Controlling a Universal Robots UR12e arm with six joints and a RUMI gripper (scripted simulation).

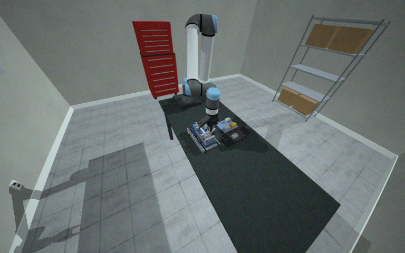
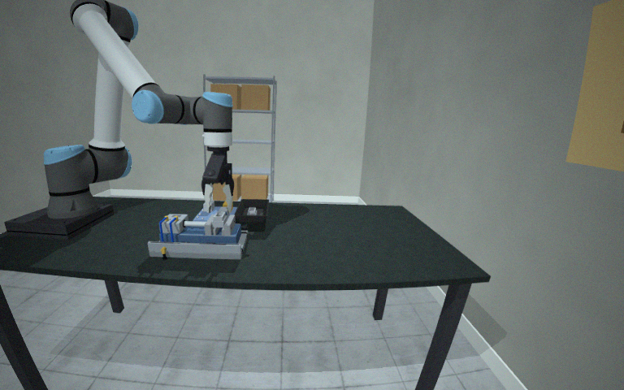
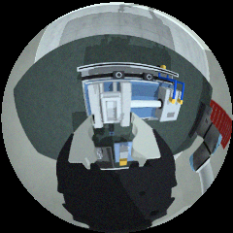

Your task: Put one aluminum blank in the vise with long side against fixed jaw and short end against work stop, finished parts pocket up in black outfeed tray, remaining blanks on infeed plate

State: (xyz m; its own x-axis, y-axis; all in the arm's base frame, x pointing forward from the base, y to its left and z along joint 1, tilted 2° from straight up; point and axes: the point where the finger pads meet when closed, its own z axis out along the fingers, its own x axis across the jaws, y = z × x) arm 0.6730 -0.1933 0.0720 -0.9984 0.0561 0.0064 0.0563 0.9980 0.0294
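Observation:
The blue vise [image 1: 200, 138] stands on the dark table, and it also shows in the wrist view [image 3: 128, 99]. A light gray block with a pocket in its top [image 3: 113, 108] lies between its jaws. My gripper [image 2: 218, 206] hangs straight above that block with its fingers partly open and nothing between them; it also shows in the wrist view [image 3: 114, 128]. The infeed plate [image 1: 227, 124] beside the vise carries a yellow brass blank [image 1: 233, 124] and gray blanks [image 1: 225, 127]. The black outfeed tray holds one pocketed part [image 1: 234, 136].
The arm's base [image 2: 59, 216] stands at the table's far end behind the vise. Hoses [image 2: 166, 227] stick out of the vise's end nearest the base. A red tool cabinet [image 1: 156, 58] and a shelf rack [image 1: 328, 65] stand off the table.

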